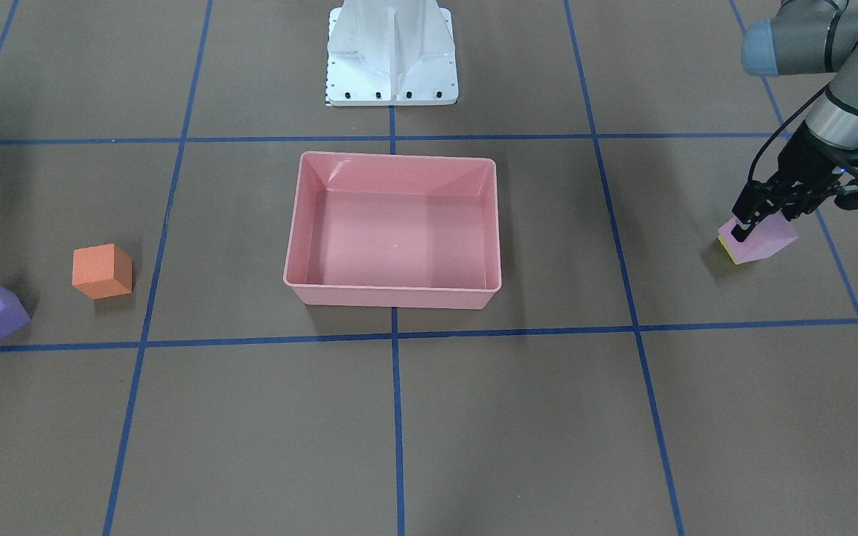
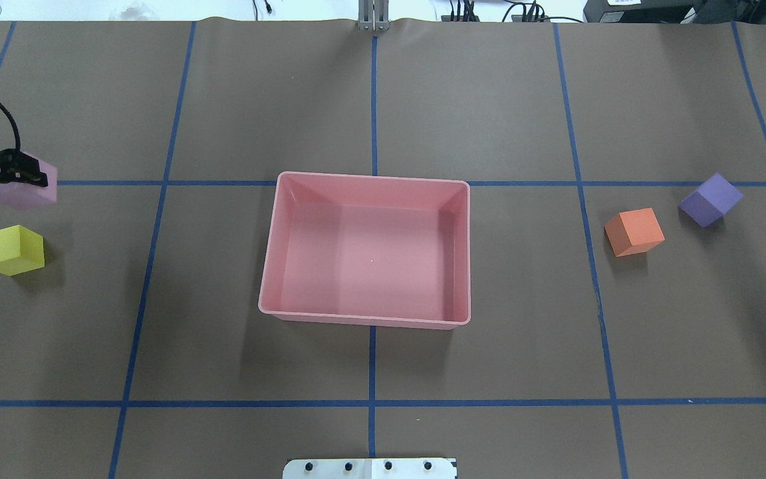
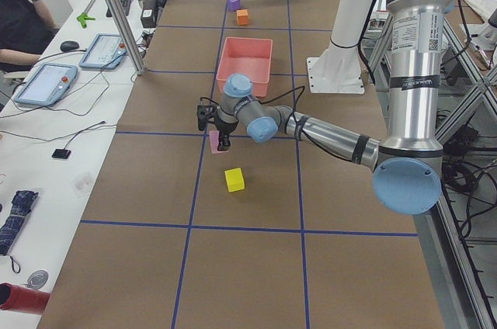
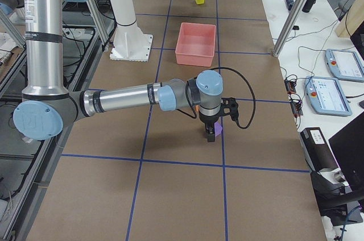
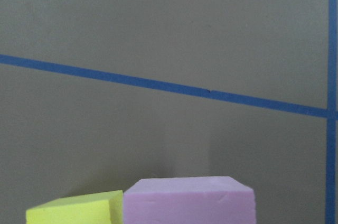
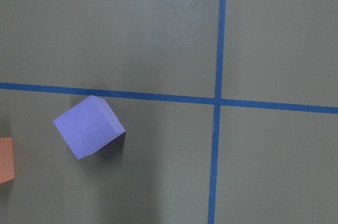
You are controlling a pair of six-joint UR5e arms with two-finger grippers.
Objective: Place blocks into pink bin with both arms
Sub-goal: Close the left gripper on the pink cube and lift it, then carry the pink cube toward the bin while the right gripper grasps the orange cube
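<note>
The pink bin [image 2: 363, 320] stands empty at the table's middle, also in the front view [image 1: 392, 295]. My left gripper [image 1: 753, 223] is shut on the pale pink-lilac block [image 1: 764, 240] and holds it above the table; the overhead view shows gripper [image 2: 18, 175] and block [image 2: 24, 191] at the far left. The yellow block [image 2: 14, 250] lies beside it. The orange block [image 2: 634, 231] and purple block [image 2: 711, 199] lie at the right. My right gripper [image 4: 209, 130] hangs near the purple block [image 4: 218, 131]; it is open.
The white pedestal base [image 1: 392, 56] stands behind the bin on the robot's side. An operator [image 3: 19, 11] sits at a side table with tablets [image 3: 45, 83] beyond the table's long edge. Blue tape lines grid the brown table.
</note>
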